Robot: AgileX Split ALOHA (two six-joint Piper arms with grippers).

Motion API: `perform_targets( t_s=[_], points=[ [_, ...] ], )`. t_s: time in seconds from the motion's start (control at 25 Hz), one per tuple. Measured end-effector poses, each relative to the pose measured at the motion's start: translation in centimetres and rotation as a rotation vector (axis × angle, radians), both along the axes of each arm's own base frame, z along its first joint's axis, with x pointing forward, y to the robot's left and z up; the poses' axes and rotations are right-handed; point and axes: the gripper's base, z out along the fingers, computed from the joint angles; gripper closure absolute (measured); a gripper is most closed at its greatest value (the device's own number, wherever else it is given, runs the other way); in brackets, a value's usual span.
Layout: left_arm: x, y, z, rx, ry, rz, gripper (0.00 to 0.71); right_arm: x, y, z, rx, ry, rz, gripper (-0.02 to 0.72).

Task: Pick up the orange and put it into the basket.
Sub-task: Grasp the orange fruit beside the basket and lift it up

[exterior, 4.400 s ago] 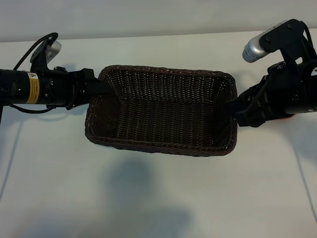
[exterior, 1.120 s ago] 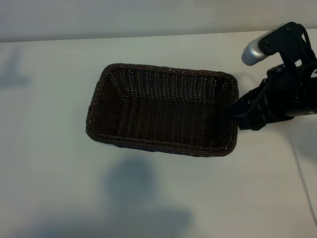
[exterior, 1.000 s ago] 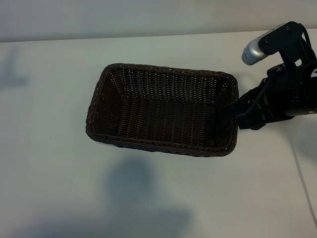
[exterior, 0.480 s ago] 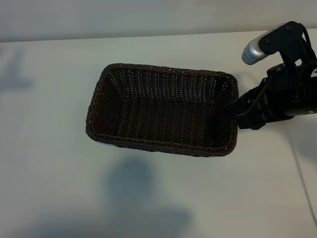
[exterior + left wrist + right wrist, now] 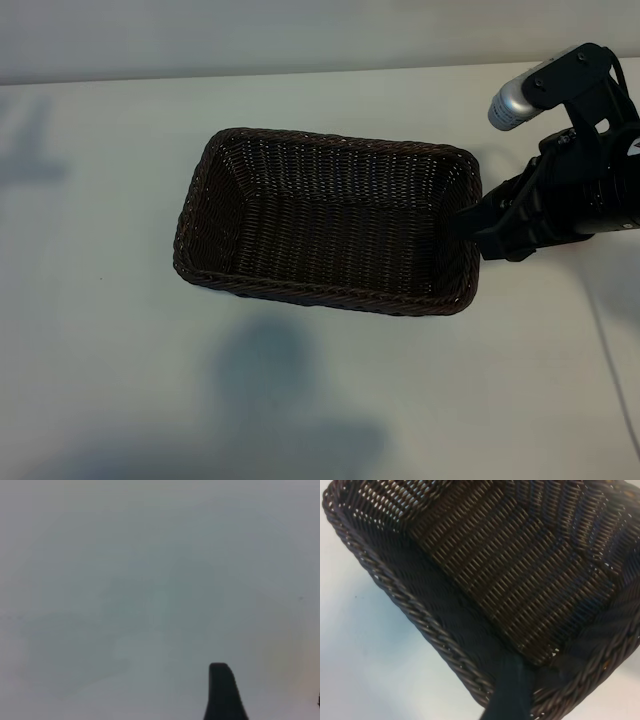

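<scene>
Basket (image 5: 330,297) position: on the white table (image 5: 100,380), near the centre, with its long sides running roughly parallel to the far edge of the table. The dark-brown wicker basket sits slightly skewed, its right end a little nearer the front edge than its left end. The woven floor of the basket is fully exposed in the exterior view and carries no object.

Orange position: cannot be determined; it does not show in any of the three views.

Right gripper (image 5: 470,222) position: at the right short end of the basket, reaching in from the right edge of the table and angled downward. In the right wrist view, one dark finger (image 5: 512,690) crosses the braided rim (image 5: 395,587) at that end and lies over the inner wall. Whether the finger touches the wicker cannot be determined. State: jaws spread wide, grasping nothing.

Left gripper (image 5: 270,702) position: outside the exterior view. The left wrist view shows one dark fingertip (image 5: 222,692) against a plain pale surface, with a sliver of the second finger at the frame border. State: released, jaws apart, nothing between them.
</scene>
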Motion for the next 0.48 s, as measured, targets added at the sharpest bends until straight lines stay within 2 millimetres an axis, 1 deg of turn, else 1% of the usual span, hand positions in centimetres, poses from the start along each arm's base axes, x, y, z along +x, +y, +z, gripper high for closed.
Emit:
perform_targets(
  t_s=[0.48],
  points=[
    [-0.21,-0.28,0.01,0.001,0.003,-0.029,0.231,0.15,-0.05,0.08,0.001,-0.017,-0.010,0.109]
  ],
)
